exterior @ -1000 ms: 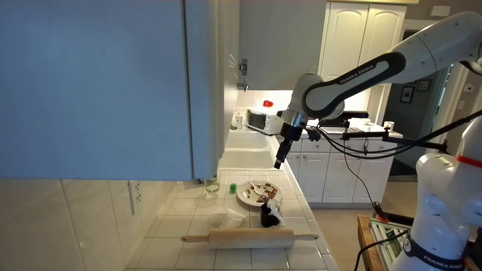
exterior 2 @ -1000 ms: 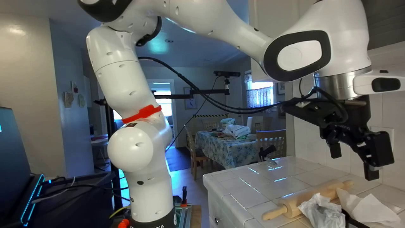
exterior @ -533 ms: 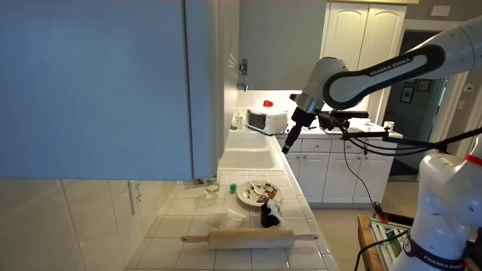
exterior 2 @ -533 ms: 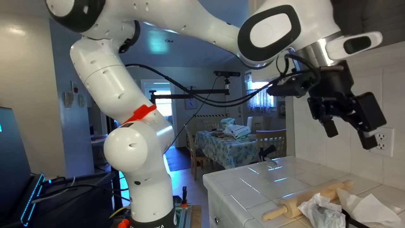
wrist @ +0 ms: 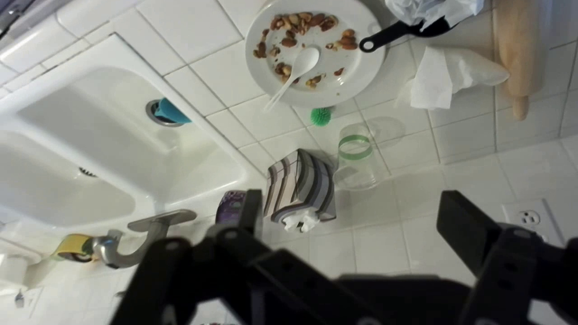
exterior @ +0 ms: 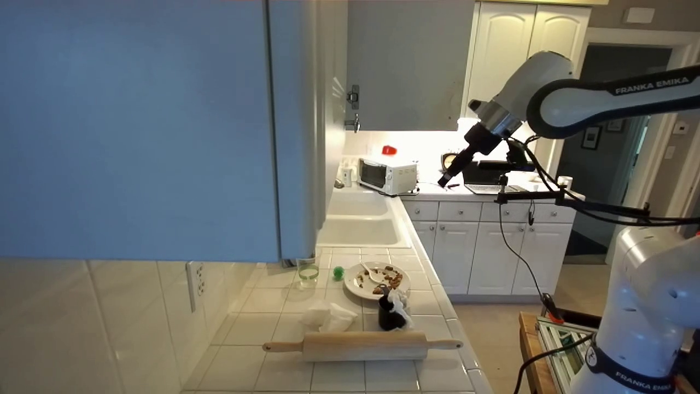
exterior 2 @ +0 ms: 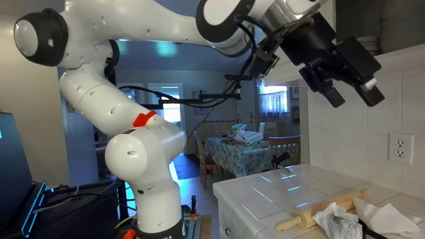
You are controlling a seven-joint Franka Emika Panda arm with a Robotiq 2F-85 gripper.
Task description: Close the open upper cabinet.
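White-tiled and bright, bluish farther back

In both exterior views the surface (exterior 2: 252, 192) and the wall (exterior 2: 352, 132) are white-tiled, and the wall carries a duplex outlet (exterior 2: 400, 148). Beyond, under a blue-tinted ceiling (exterior 2: 189, 59), wooden chairs (exterior 2: 288, 142) stand beside a floral-draped dining table (exterior 2: 229, 158). A patterned curtain (exterior 2: 273, 104) hangs across the lower part of a bright window (exterior 2: 275, 89). White base cabinets (exterior: 458, 257) meet a beige floor (exterior: 486, 323), and the backsplash (exterior: 424, 143) above is brightly lit. Near tall arched-panel doors (exterior: 503, 54), a dim doorway (exterior: 593, 180) shows a framed picture (exterior: 590, 138) hanging inside.
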